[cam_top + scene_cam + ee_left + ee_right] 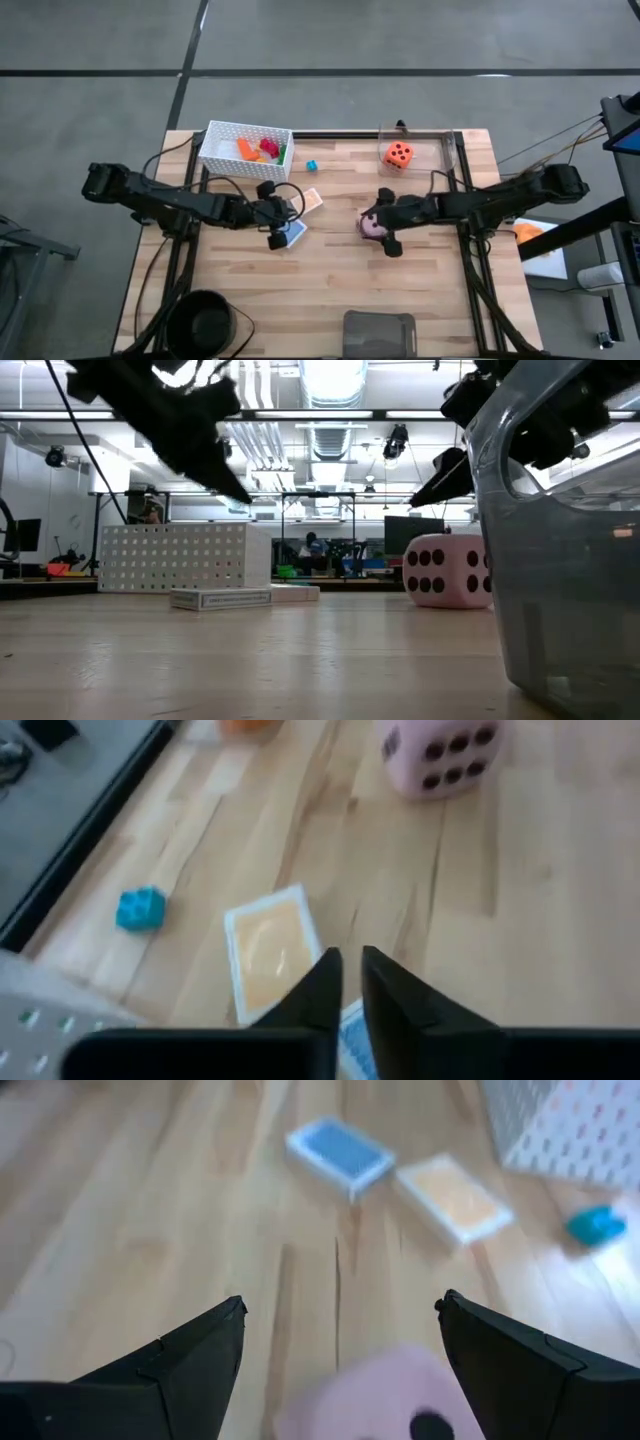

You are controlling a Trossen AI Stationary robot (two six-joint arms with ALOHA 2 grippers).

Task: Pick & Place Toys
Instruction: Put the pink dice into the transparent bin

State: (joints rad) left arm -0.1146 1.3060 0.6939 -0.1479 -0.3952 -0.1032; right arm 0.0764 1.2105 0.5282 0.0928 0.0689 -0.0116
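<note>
Two arms reach inward over the wooden surface [330, 270], seen from above. Left gripper [280, 232] hangs over the blue card [295, 233]; the peach card [312, 199] lies just beside it, toward the white basket [228, 137]. Basket holds several small bricks [262, 150], orange, red and green among them. A teal brick [311, 165] sits alone on the surface between the basket and the clear tray [450, 150], which holds the orange die [398, 154]. Right gripper [385, 222] is at the pink die [372, 227], fingers spread wide on either side of it. A grey tray [379, 333] lies at the near edge.

Low view: clear tray wall [560, 560] fills the right side and blocks much behind it. Pink die [447, 570] rests on the surface, the two cards [245, 596] stacked-looking beside the basket [185, 557]. Dark arm parts cross overhead.

Left wrist view: fingers [325, 988] nearly together, a thin gap between the tips, nothing gripped. Peach card [270, 955] lies just ahead of them, blue card [355, 1035] partly hidden under the fingers, teal brick [140, 908] off to one side, pink die [440, 755] farther on.

Right wrist view: fingers [190, 1355] wide apart, pink die [385, 1395] between them, whether touching I cannot tell. Beyond lie the blue card [340, 1152], peach card [452, 1197], teal brick [596, 1225] and a basket corner [570, 1125].
</note>
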